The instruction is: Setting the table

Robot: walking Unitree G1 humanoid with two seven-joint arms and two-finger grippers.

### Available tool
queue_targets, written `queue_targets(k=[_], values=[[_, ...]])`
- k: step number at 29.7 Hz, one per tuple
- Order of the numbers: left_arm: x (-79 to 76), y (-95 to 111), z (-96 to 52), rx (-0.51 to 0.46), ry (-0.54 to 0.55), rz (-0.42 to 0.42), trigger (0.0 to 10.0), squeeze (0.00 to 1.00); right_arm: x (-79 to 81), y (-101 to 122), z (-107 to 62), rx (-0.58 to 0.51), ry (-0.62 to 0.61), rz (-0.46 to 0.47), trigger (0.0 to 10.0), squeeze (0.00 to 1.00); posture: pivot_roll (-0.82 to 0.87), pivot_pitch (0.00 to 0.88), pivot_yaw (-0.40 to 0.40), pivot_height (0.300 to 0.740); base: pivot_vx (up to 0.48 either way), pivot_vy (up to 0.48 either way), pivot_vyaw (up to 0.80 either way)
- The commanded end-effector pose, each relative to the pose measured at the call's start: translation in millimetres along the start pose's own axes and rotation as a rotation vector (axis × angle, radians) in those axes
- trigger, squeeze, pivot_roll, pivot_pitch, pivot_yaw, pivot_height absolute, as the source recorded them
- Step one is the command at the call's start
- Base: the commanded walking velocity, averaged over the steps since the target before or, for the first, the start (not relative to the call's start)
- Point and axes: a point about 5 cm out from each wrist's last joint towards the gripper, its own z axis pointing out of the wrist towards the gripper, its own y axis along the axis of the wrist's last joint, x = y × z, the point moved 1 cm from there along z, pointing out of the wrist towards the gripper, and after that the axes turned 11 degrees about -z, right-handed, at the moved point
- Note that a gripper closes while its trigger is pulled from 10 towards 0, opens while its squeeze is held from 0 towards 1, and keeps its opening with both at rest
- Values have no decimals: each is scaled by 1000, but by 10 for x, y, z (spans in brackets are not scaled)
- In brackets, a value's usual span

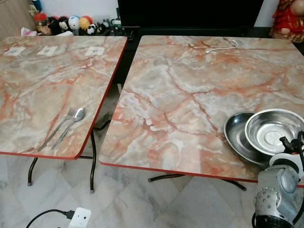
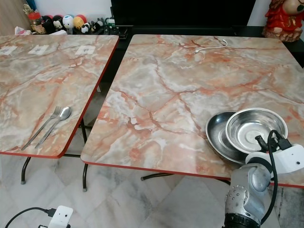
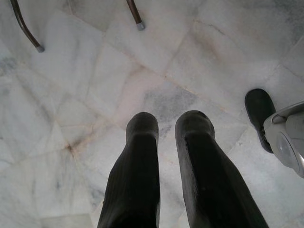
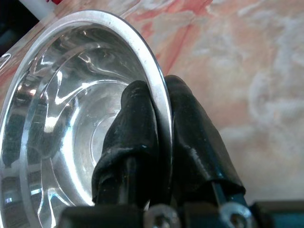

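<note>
A steel bowl is held up above a larger steel plate at the near right of the right marble table. My right gripper is shut on the steel bowl's near rim, one finger inside and one outside. The right arm rises from the lower right. A fork and spoon lie side by side near the front edge of the left table. My left gripper hangs over the marble floor, its fingers a little apart and empty.
A white cable lies at the right table's far side. Three white cards sit at the left table's far edge, toys behind them. A dark gap separates the tables. My left wrist's white camera housing is above the floor.
</note>
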Motion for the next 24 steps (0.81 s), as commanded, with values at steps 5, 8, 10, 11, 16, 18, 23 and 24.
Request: queue_targets(k=[5,8,10,11,16,18,23,24], values=[[42,-56,-13,19,12,6,10000,0,100,-38,-11,33,51,33,10000,31,-55,84,29,740,0,0,0],[38,-49,-11,16,12,6,10000,0,104,-68,-12,55,57,30,10000,39,-55,84,30,740,0,0,0],[34,-46,-11,15,12,7,10000,0,105,-85,-14,64,59,37,10000,39,-56,84,30,740,0,0,0],[32,-46,-11,14,11,7,10000,0,106,-95,-16,71,62,30,10000,59,-55,85,30,740,0,0,0],[30,-43,-10,13,11,7,10000,0,155,-120,-26,87,102,27,10000,553,-55,85,29,740,0,0,0],[30,-41,-10,12,11,6,10000,0,182,-123,-35,91,116,20,10000,537,-55,85,28,740,0,0,0],[29,-40,-9,12,11,5,10000,0,191,-129,-37,95,121,10,10000,286,-55,84,28,740,0,0,0],[29,-39,-9,12,10,5,10000,0,188,-128,-37,95,120,6,10000,0,-55,84,28,740,0,0,0]])
